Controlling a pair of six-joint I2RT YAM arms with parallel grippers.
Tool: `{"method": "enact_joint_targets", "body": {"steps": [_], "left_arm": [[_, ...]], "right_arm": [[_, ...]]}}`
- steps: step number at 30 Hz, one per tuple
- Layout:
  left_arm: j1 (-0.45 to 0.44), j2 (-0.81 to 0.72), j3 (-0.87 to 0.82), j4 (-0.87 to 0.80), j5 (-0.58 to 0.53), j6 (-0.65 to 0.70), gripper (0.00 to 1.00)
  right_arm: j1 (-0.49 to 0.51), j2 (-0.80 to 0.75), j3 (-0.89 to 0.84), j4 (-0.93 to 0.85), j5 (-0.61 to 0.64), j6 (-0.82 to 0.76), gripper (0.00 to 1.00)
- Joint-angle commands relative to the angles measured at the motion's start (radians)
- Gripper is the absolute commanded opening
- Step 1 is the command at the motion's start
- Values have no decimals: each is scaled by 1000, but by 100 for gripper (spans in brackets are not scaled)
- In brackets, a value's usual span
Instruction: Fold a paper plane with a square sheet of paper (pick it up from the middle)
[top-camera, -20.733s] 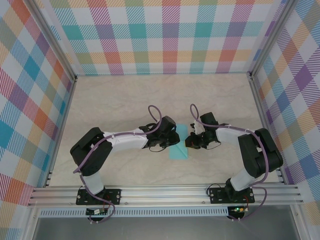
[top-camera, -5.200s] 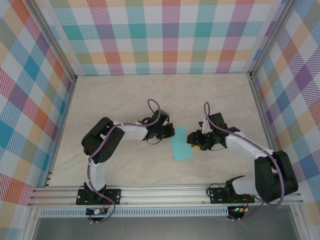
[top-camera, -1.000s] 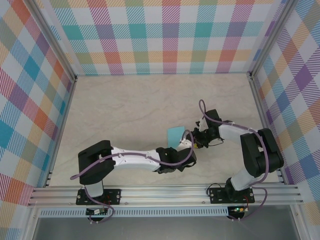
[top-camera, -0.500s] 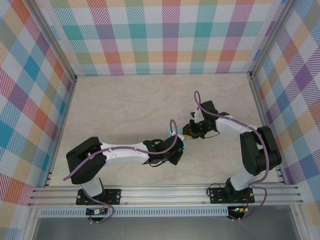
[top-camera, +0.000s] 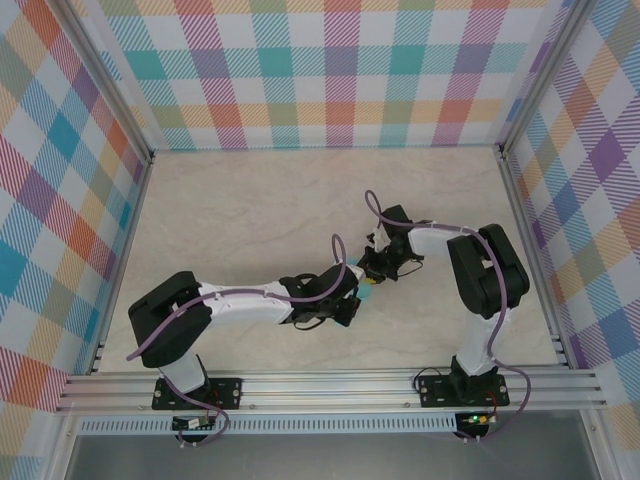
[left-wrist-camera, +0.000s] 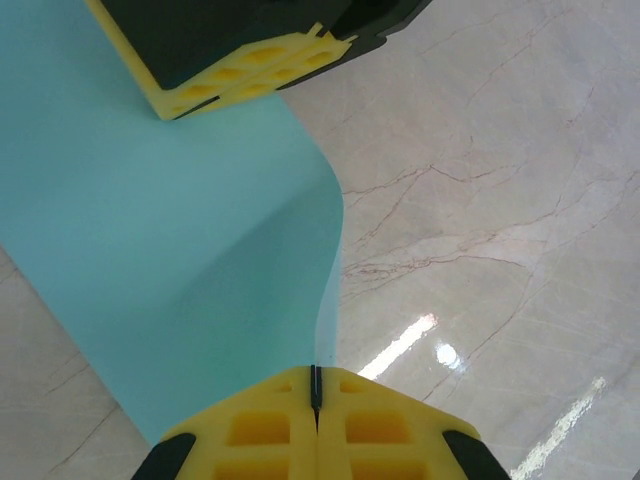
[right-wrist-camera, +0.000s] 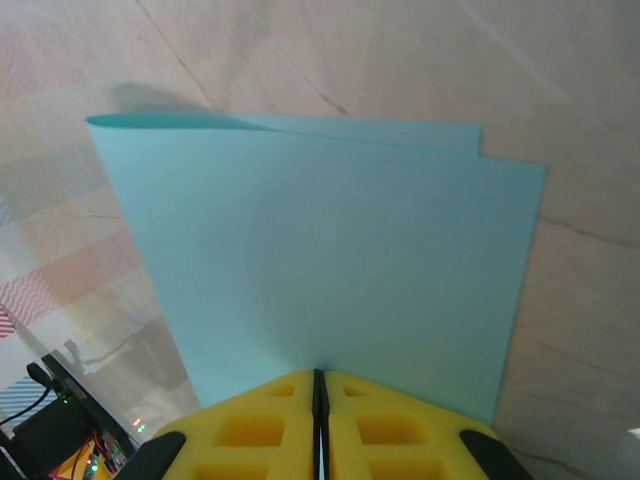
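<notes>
Right pincer (right-wrist-camera: 318, 378) now tight on sheet (right-wrist-camera: 320, 250)

**Checked walls around a marble-look table**

A glossy beige marble-patterned tabletop (top-camera: 250, 210) lies in the middle. Walls of pastel checked cloth (top-camera: 340, 70) stand at the top, left and right, framed by grey aluminium posts (top-camera: 102, 80). Silver aluminium rails (top-camera: 330, 388) cross the bottom. White lamp reflections (left-wrist-camera: 440, 355) shine on the surface.

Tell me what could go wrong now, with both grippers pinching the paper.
1. The paper bows between the left gripper and right gripper; pulling apart could tear it, pushing together could crease it wrongly.
2. In the right wrist view its two layers sit offset, so the fold may end up crooked.
</notes>
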Motion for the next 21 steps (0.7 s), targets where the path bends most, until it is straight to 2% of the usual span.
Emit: {"method": "enact_joint_targets", "body": {"steps": [1,12,21], "left_arm": [[30,-27,-19,30,37,-10,0],[114,-1,-17,31,101,3,0],[137,67,26,-3,94,23,0]], "right_arm": [[5,29,13,-23,39,-33,10],[5,29,8,-29,43,-43,10],[5,23,6,-33,40,-42,10]]}}
